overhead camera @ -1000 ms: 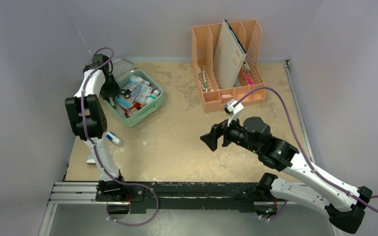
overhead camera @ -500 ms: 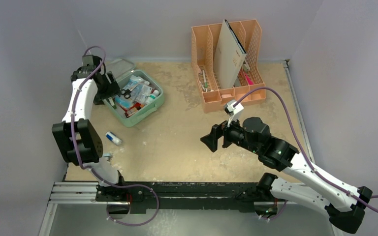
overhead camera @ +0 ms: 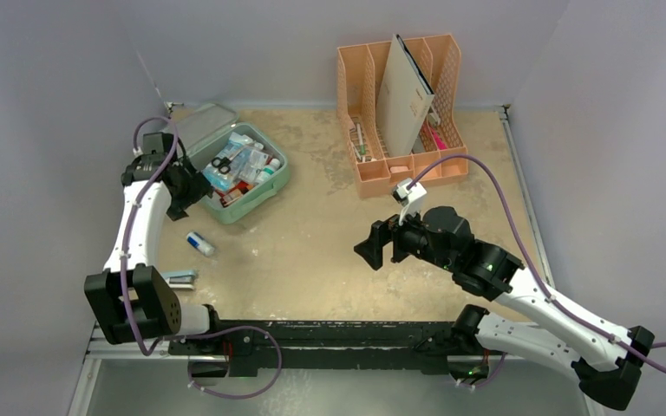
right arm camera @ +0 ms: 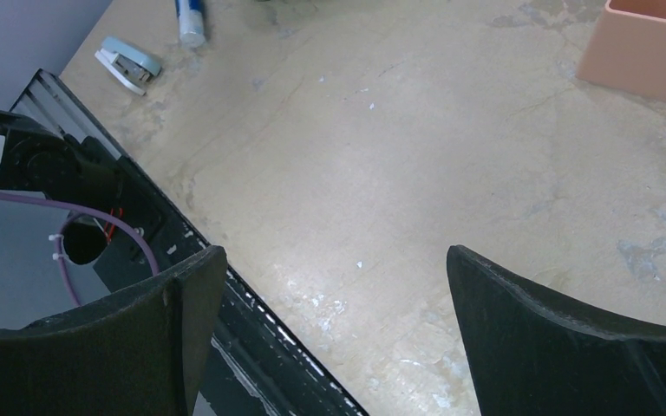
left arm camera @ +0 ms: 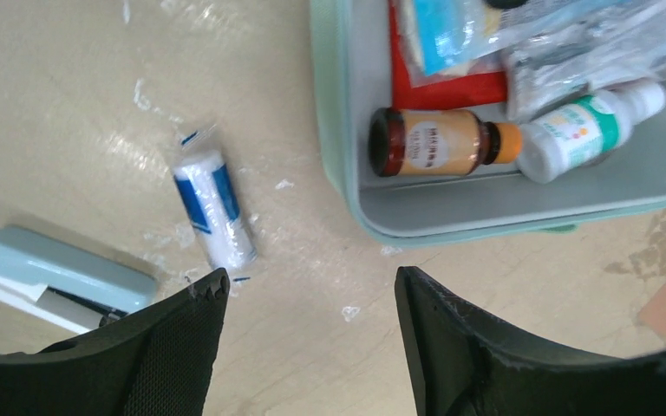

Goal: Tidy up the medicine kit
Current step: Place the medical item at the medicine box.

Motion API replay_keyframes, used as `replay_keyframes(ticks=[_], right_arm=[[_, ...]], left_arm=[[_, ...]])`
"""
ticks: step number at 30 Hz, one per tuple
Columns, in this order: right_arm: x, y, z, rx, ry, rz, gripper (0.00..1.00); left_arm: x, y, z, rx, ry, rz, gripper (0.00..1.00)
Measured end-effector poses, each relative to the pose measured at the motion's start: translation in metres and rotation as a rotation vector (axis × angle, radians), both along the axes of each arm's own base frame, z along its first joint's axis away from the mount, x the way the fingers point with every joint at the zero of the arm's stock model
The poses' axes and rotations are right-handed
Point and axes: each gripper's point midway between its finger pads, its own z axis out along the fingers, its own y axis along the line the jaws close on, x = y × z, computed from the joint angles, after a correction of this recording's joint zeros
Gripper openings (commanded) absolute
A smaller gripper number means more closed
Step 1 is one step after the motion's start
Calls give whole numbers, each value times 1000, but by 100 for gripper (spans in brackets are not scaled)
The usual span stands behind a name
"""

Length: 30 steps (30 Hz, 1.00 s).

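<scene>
Surface: beige, scuffed table (overhead camera: pixel 329 251)
Far left: open mint-green medicine kit (overhead camera: pixel 260 201)
Far middle: peach file organizer (overhead camera: pixel 408 178)
Near left: blue-and-white roll (overhead camera: pixel 199 243); pale-blue stapler (overhead camera: pixel 178 277) nearer the edge

Smooth, glossy plastic medicine kit (left arm camera: pixel 334 130)

Mint-green medicine kit (overhead camera: pixel 261 201), peach-orange file organizer (overhead camera: pixel 375 183)

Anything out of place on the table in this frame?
Yes. A white-and-blue wrapped roll lies on the table beside the open medicine kit, not in it with the other supplies. A pale blue stapler sits nearer the left edge, also loose.
</scene>
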Motion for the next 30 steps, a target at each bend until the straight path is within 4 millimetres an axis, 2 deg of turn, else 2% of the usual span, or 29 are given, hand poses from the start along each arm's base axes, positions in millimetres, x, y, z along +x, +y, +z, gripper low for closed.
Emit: replay_keyframes(ticks=[8,15,22,30], right_arm=[[0,-1,0,1,1,-5,99],[0,-4,2,0,-6,-18,99],[-2,-8,3,0,-9,-21,99],[-3,-11,6,6,-16,-24,99]], left_arm=[[-32,4,-44,-24,116,165,50],[-51,10,-74,-74,176,258,44],[-51,14,-92,-82,200,286,43],[-46,19,-104,-83,212,299,44]])
